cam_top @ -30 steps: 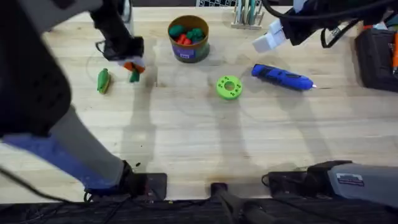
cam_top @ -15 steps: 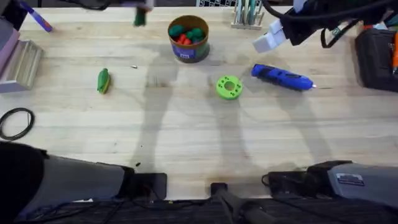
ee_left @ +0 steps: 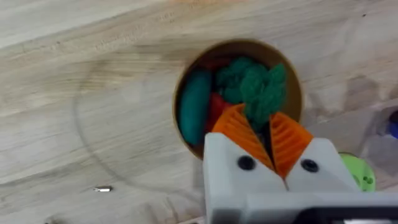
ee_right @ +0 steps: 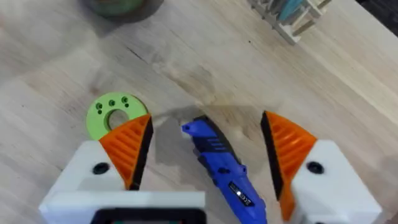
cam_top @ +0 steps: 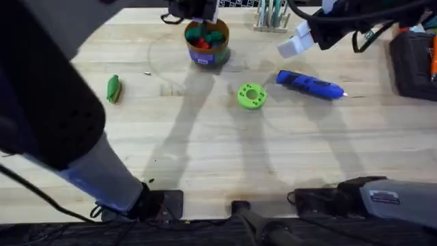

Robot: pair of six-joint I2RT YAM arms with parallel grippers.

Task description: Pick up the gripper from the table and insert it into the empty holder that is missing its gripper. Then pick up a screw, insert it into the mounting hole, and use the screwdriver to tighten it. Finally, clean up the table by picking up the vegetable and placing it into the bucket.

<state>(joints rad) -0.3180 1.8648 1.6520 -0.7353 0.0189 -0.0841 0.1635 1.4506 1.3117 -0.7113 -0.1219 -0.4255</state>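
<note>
Left of mid-tabletop, a green pod (cam_top: 113, 89) lies untouched. Right of centre, the screwdriver (cam_top: 308, 85) lies under the right gripper (ee_right: 206, 124), fingers wide apart. At the far edge, the left gripper (ee_left: 266, 121) has swung over from the left w/ fingers pinched on a green veg piece (ee_left: 255, 87), now above the bucket (cam_top: 217, 56). Prob. release next; pod remains.

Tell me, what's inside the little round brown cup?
The round brown cup holds toy vegetables: a teal oval piece, a bumpy green piece and something red. The left gripper covers part, so anything deeper is hidden.
</note>
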